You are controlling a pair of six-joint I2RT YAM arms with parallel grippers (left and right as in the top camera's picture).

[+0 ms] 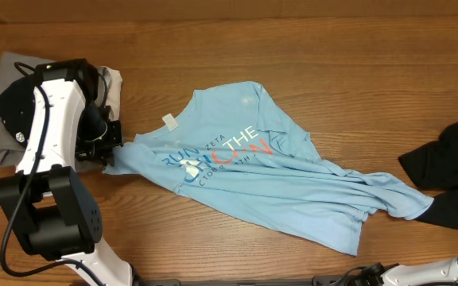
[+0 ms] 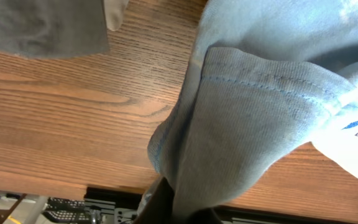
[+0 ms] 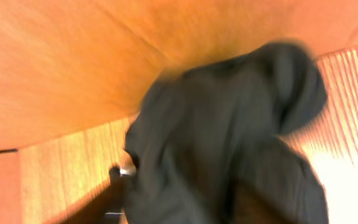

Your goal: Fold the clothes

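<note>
At left of surface (image 1: 332, 48), gripping T-shirt (image 1: 253, 171) sleeve with left hand (image 1: 111, 151) clamped, T-shirt lying rumpled mid-surface; can't tell state of right hand (image 3: 120, 186), blurred by black garment (image 3: 229, 143); could bunch T-shirt further or lose sleeve if pulled from one side only.

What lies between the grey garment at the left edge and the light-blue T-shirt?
In the overhead view, the left gripper, closed on the light-blue T-shirt; in the left wrist view, bare table separates the shirt from the grey garment.
</note>
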